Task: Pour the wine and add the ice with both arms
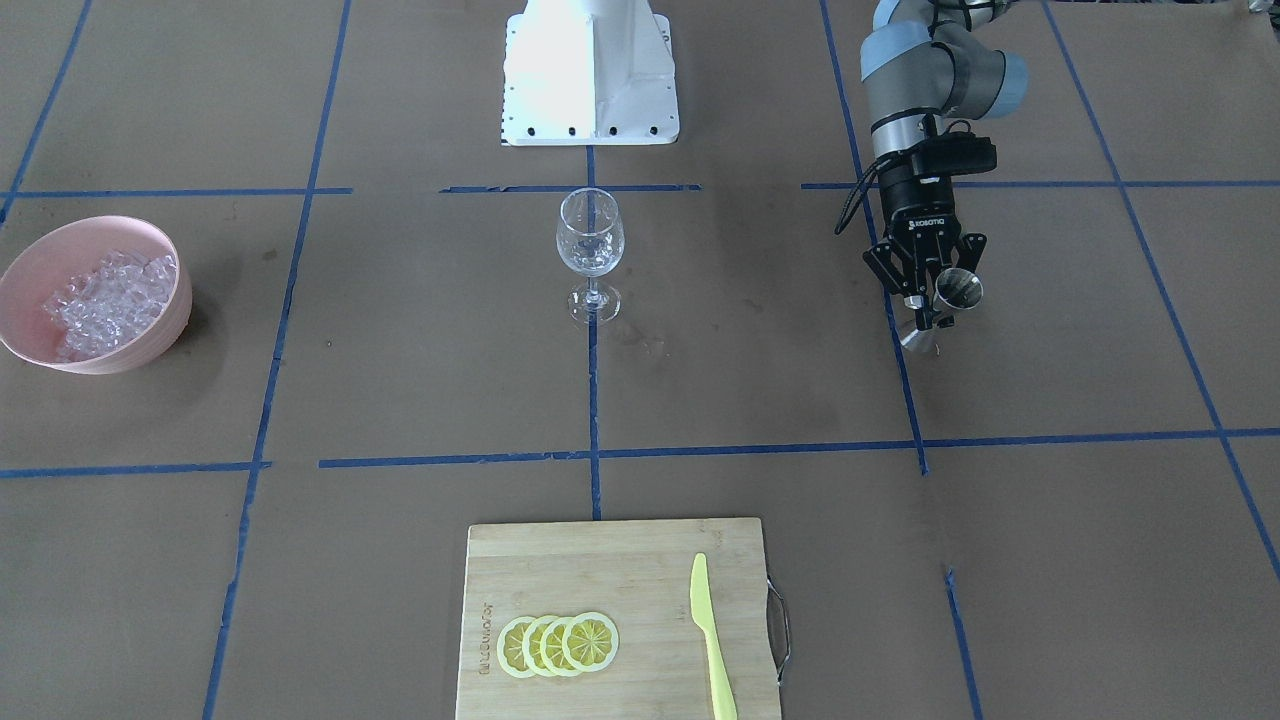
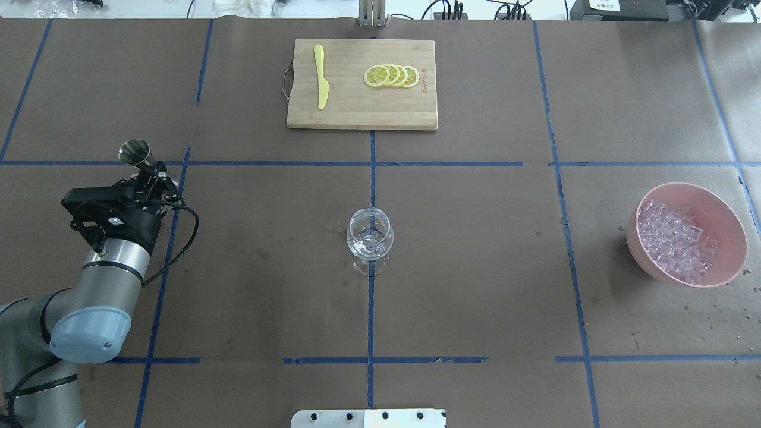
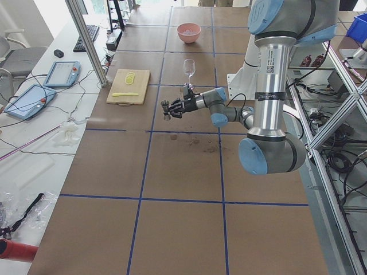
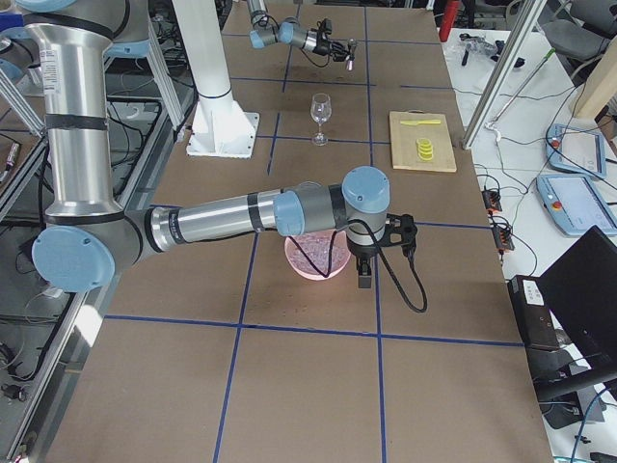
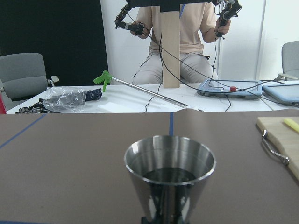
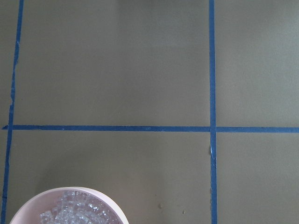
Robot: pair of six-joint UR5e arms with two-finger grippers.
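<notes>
Your left hand [image 1: 932, 292] is clamped tight on a steel jigger [image 1: 960, 290]; I can't tell if anything's inside it. The ice [image 2: 678, 242] is heaped in the pink bowl [image 2: 732, 238]. The right hand [image 4: 364, 278] only shows side-on by that bowl; it's empty, but I can't tell if it's open or closed.

Front and overhead views face each other across the glass [image 1: 590, 240]; side views look along the table [image 3: 183, 172]; wrist cameras sit close.
</notes>
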